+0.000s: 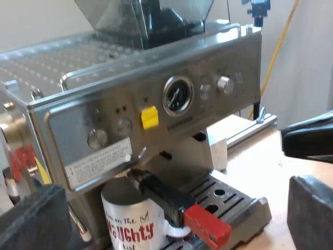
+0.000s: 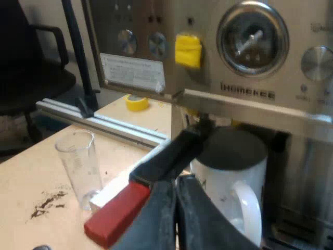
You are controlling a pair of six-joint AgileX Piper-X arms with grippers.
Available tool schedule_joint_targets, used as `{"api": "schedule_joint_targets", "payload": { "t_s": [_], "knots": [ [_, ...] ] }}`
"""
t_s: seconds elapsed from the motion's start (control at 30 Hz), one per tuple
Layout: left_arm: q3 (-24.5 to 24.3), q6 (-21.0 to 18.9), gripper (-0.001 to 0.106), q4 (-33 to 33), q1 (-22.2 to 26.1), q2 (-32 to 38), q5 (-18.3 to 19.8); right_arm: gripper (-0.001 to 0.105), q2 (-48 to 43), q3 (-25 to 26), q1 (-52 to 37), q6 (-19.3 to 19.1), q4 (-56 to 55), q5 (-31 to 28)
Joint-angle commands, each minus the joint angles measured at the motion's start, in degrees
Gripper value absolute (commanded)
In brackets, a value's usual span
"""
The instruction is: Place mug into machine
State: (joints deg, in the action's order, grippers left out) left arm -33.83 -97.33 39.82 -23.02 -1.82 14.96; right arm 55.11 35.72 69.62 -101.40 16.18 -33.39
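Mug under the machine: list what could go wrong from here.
1. The right gripper, fingers shut, sits close beside the mug and the red handle end; backing out carelessly could nudge either.
2. The mug stands right under the holder, so any lift would likely hit it.
3. The measuring glass stands upright near the red handle end; a wide swing might topple it.

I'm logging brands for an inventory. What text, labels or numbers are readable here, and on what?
"IHOMEKEE": espresso machine front, under the gauge.
"on the", "NAUGHTY": mug; its lower line is unreadable.
White sticker on the machine: print too small.
Labels under the knob: blurred.
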Motion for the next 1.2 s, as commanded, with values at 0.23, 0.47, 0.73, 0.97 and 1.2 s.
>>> {"api": "schedule_joint_targets", "payload": {
  "t_s": [0.23, 0.47, 0.73, 0.97, 1.2],
  "knots": [
    [-0.69, -0.5, 0.085, 0.51, -0.13, -0.07, -0.23, 0.0, 10.72, 11.7, -0.32, 1.25, -3.68, -4.39],
    [-0.69, -0.5, 0.085, 0.51, -0.13, -0.07, 0.33, 0.0, 21.15, 20.36, -3.33, 3.11, -3.55, -4.96],
    [-0.69, -0.5, 0.085, 0.51, -0.13, -0.07, 0.33, 0.0, 27.12, 26.84, -5.69, 2.5, -3.55, -5.57],
    [-0.69, -0.5, 0.085, 0.51, -0.13, -0.07, 0.33, 0.0, 29.26, 28.78, -8.97, 2.28, -3.13, -7.38],
    [-0.69, -0.5, 0.085, 0.51, -0.13, -0.07, 0.73, 0.0, 29.7, 28.78, -12.58, 2.3, -3.13, -8.46]
  ]
}}
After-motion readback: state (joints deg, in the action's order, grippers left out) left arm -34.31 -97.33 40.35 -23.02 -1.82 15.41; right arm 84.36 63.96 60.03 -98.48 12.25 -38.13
